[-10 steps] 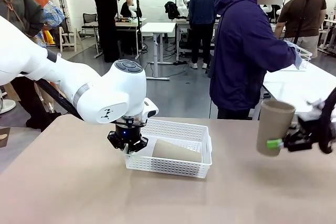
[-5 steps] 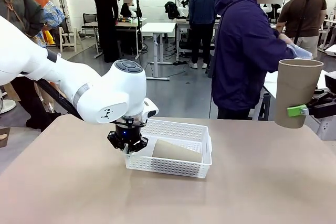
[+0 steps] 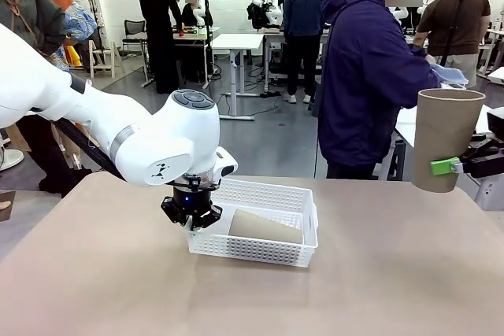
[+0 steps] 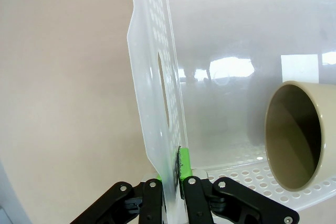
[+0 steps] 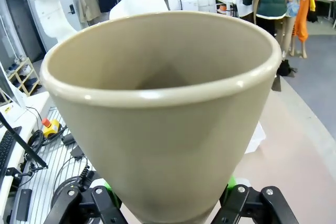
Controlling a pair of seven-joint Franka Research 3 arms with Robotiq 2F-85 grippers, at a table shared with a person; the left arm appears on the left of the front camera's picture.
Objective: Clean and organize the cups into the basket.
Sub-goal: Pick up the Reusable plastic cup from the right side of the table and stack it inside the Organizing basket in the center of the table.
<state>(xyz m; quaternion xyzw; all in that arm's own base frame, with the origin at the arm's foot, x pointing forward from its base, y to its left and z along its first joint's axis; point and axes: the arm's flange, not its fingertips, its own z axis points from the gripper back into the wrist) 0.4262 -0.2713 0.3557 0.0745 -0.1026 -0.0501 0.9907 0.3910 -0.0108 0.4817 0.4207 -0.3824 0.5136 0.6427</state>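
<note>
A white perforated basket [image 3: 253, 249] sits mid-table. One tan cup [image 3: 264, 227] lies on its side inside it, and in the left wrist view that cup's [image 4: 294, 141] open mouth faces the camera. My left gripper [image 3: 191, 216] is shut on the basket's left wall [image 4: 152, 77], green pads [image 4: 182, 163] pinching the rim. At the far right, above the table edge, my right gripper [image 3: 466, 166] is shut on a second tan cup [image 3: 445, 138], held upright with its mouth up. In the right wrist view this cup [image 5: 163, 108] stands between my right gripper's [image 5: 167, 205] jaws.
A person in a dark blue hoodie [image 3: 366, 76] stands at the far side, turned toward a white side table [image 3: 449, 127], with a pale cloth [image 3: 452, 75] in hand. The tan tabletop [image 3: 354, 289] is bare in front of and to the right of the basket.
My right gripper lifted the tan cup from a low, tilted pose to a higher, upright one, then held still. The left gripper and basket stayed put.
</note>
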